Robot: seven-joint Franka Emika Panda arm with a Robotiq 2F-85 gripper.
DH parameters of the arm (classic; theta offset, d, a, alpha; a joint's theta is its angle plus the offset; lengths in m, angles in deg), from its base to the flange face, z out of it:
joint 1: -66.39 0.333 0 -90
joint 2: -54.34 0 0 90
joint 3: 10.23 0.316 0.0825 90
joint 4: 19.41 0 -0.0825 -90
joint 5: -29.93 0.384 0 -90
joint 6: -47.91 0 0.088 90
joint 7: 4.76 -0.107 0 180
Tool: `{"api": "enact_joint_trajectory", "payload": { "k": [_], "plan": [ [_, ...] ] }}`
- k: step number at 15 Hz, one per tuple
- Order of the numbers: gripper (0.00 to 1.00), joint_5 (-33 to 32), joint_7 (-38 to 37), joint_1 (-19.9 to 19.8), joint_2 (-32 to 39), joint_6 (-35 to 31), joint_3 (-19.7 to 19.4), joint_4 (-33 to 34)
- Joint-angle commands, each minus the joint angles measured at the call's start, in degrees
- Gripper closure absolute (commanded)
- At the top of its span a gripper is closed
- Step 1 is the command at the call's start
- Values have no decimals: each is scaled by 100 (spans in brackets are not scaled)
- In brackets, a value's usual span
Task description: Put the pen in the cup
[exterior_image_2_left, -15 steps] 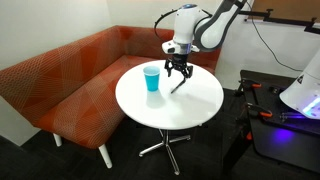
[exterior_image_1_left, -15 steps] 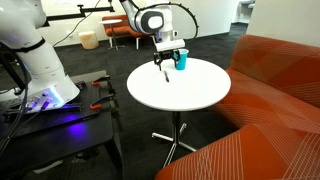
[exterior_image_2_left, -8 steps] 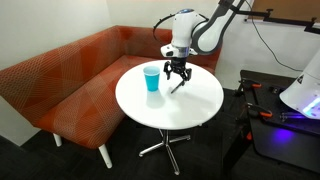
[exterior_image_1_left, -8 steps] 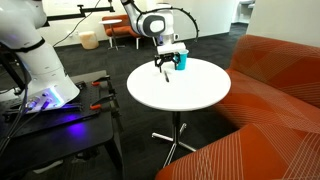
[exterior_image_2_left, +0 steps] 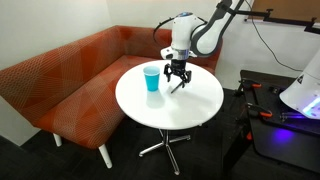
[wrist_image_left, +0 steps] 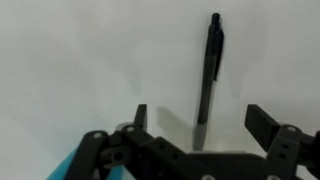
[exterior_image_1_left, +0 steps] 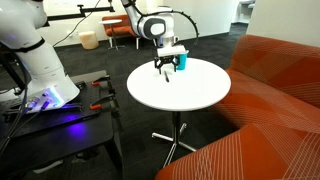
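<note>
hovering slightly lower than before, tool (exterior_image_2_left: pixel 177 76) spread over pen (wrist_image_left: pixel 208 80), beside cup (exterior_image_2_left: pixel 151 78).

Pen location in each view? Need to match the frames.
Exterior view: pen lies under the jaws, just left of the cup.
Exterior view: pen lies diagonally below the jaws, right of the cup.
Wrist view: pen runs vertically in frame, between the open jaws.
Shared landmark: the cup, only a teal edge at bottom left in the wrist view.
</note>
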Motion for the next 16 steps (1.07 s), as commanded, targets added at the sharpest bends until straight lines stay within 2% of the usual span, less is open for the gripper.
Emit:
{"api": "enact_joint_trajectory", "payload": {
  "k": [1,5,12,14,16],
  "plan": [
    [0,141,198,-138,80,99,136,121],
    [0,152,218,-161,145,130,171,161],
    [13,157,241,-231,285,162,272,259],
    [37,160,245,-245,308,160,283,277],
    [47,170,243,-259,303,155,294,293]
  ]
}}
